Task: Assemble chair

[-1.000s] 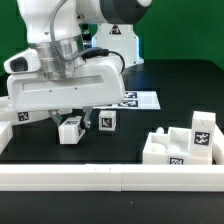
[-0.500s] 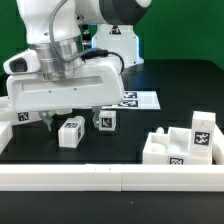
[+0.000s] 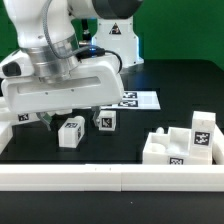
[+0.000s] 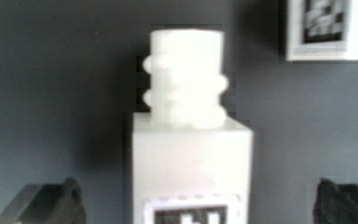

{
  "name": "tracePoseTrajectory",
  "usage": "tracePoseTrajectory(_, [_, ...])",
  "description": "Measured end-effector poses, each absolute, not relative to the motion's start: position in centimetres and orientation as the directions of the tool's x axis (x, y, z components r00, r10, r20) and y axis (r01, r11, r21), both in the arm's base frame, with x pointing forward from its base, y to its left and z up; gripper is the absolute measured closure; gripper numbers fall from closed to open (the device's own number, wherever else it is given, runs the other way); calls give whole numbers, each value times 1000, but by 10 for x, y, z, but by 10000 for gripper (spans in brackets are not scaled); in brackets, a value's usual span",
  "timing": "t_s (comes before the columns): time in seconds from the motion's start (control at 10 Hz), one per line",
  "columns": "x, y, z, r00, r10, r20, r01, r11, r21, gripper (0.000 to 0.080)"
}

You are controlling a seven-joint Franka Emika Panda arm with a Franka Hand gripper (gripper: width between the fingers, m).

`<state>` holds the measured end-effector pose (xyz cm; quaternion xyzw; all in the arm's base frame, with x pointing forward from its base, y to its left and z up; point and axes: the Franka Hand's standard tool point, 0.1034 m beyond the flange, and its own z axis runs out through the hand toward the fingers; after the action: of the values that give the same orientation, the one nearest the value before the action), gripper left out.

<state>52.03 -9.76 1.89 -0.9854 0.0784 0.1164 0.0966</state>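
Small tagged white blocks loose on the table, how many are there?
2: one block beneath the arm, the other block on the exterior view's right of it. The arm may hide more.

Two small tagged blocks [image 3: 70,131] [image 3: 106,120], one blocky white assembly [image 3: 165,150], one marker board [image 3: 141,100]

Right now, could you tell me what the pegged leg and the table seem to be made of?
The pegged leg: likely white plastic, matte; uniform colour, softly rounded moulded peg. The table: dark, matte covering, possibly cloth or rubber; no glare shows.
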Motion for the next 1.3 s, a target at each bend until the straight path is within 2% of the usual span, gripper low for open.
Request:
tracePoseTrajectory(0.3, [531,-95,24,889,-79,-450,-191,-959,-209,151])
tracePoseTrajectory(0.6, [537,-99,21,804,-23,-594,-215,-943,-255,151])
tracePoseTrajectory(0.7, [544,-106,17,819,-37,-573,-217,-944,-249,151])
tracePoseTrajectory(1.1, [541,-107,18,808,-37,-588,-223,-943,-246,151])
tracePoseTrajectory(1.2, [539,-112,19,779,-45,-625,-240,-942,-233,151])
tracePoseTrajectory(1.3, [540,-115,23,754,-57,-654,-247,-948,-202,151])
